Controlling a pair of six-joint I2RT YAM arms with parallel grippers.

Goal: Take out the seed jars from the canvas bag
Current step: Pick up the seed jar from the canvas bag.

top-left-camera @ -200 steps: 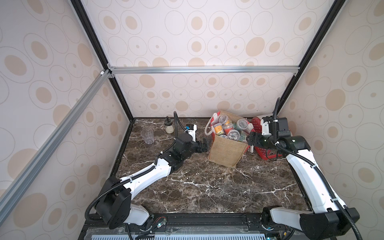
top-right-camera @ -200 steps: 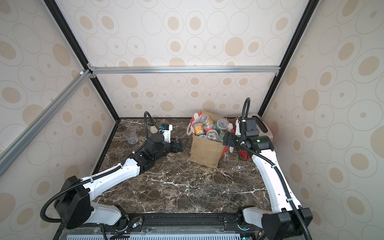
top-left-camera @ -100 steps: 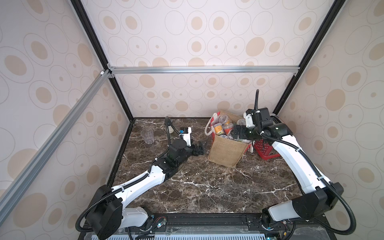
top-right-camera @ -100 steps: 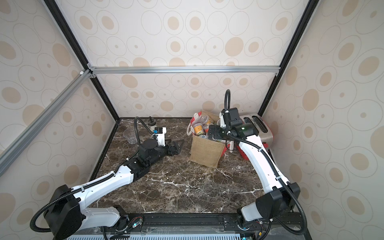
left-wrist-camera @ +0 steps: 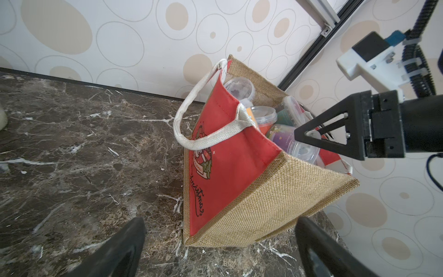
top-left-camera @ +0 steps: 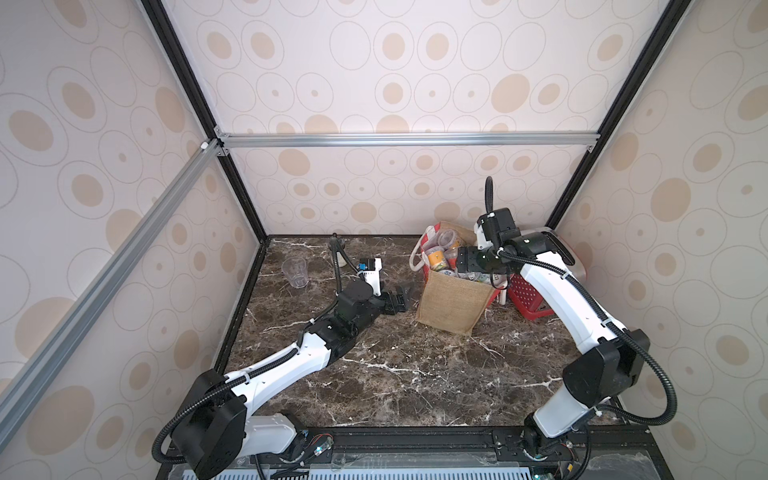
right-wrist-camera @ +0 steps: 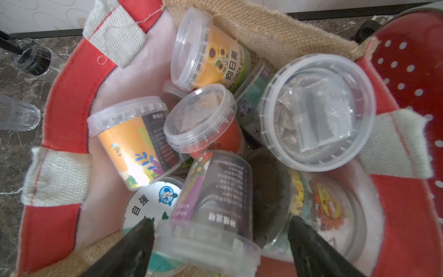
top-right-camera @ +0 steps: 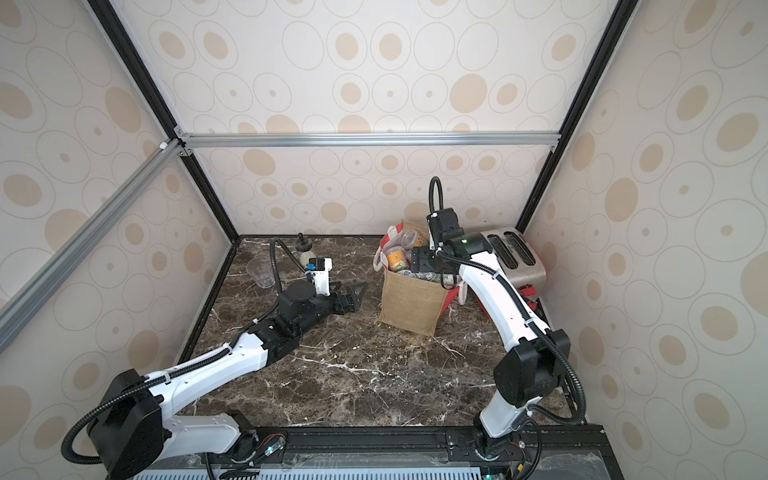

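In both top views my right fingers [top-left-camera: 463, 266] have swung away from the toaster [top-right-camera: 513, 257] and now hang over the mouth of the bag [top-left-camera: 451, 305]. The bag stands upright toward the back right corner of the table [top-left-camera: 374, 374], and I can see no shift in it. The jars [top-left-camera: 436, 259] are all inside; none lies on the table. My left fingers [top-left-camera: 402, 298] have hardly moved: well above the table, near the bag on the side facing the table's left edge, spread wide and empty

From the left wrist, the bag sits ahead of my spread left fingers, apart from them as far as I can tell. One right finger dips at the rim, over the lids

From the right wrist, my right fingers stand apart with a purple jar [right-wrist-camera: 215, 191] on its side between them, lid end nearest. One tip is just beside its rim and the other is clear of it, so nothing is gripped yet

I judge the reach finished and the first pick next: close on the purple jar and lift it straight up. Other jars crowd against it, so some may tumble as it leaves
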